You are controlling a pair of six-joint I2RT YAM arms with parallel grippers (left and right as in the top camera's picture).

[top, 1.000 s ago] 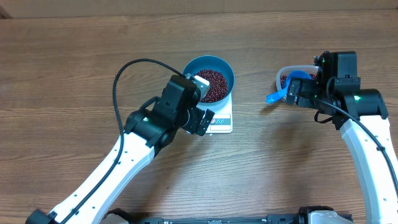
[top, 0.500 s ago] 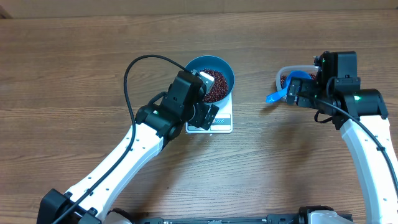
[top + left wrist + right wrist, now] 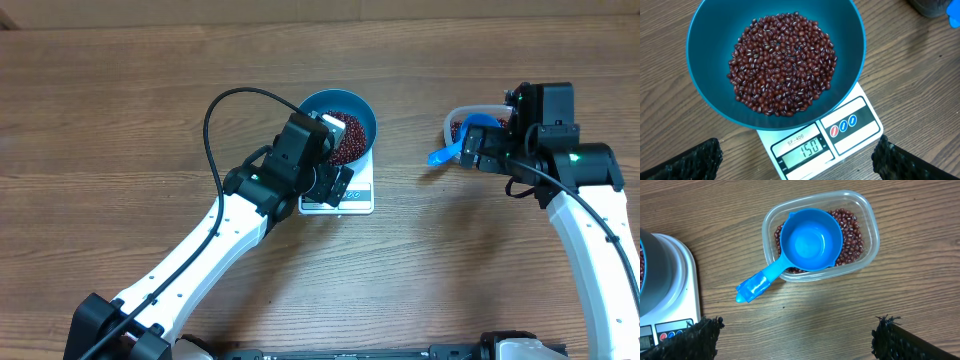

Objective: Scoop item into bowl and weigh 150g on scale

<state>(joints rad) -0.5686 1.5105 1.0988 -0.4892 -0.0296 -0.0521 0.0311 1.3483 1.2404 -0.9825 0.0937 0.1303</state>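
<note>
The blue bowl [image 3: 710, 55] stands on the white scale [image 3: 850, 125] and holds a pile of dark red-brown beans [image 3: 782, 62]. The scale's display [image 3: 802, 152] reads 150. My left gripper [image 3: 800, 162] hovers open over the scale's front edge with nothing between its fingers. In the overhead view it [image 3: 328, 182] covers the front-left part of the bowl [image 3: 362, 112] and scale [image 3: 358, 198]. My right gripper [image 3: 797, 340] is open and empty over bare wood, near a blue scoop [image 3: 810, 240] resting in a clear tub [image 3: 865, 220].
The tub holds more beans [image 3: 852, 235] under and around the empty scoop, whose handle [image 3: 757, 285] sticks out toward the scale [image 3: 675, 270]. The left arm's black cable [image 3: 215, 115] loops above the table left of the bowl.
The left arm has shifted a little to the right and closer over the scale and bowl. The right arm, scoop and tub have not moved.
</note>
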